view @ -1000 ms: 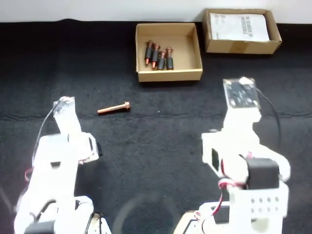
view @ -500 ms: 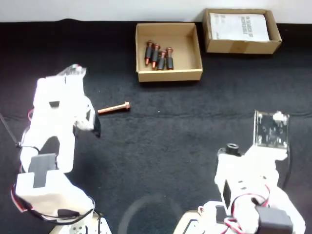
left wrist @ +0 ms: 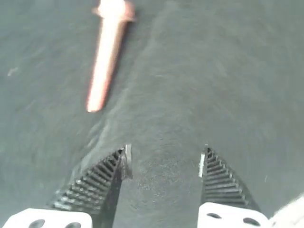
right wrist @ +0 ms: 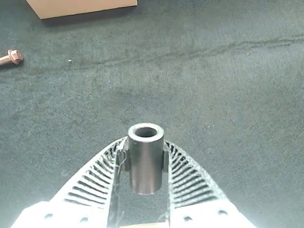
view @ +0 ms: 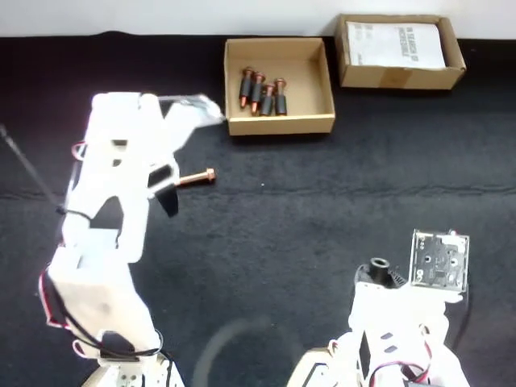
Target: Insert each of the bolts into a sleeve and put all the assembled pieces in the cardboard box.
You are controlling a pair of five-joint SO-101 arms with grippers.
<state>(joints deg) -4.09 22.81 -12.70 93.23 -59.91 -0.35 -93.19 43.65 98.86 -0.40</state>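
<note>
1. Left jaws: released, spread wide just over the tabletop, nothing between them.
2. Right jaws: clenched on the sleeve, which stands upright with its bore facing up, near the tabletop's front edge.
3. The loose bolt lies flat just ahead of the left jaws, head end farthest from them.
4. It looks small, stiff, smooth and likely to roll. I'd pinch it mid-shank, across its length, leaving the tip free for the sleeve.
5. Farther back, four assembled pieces lie in the cardboard box.
</note>
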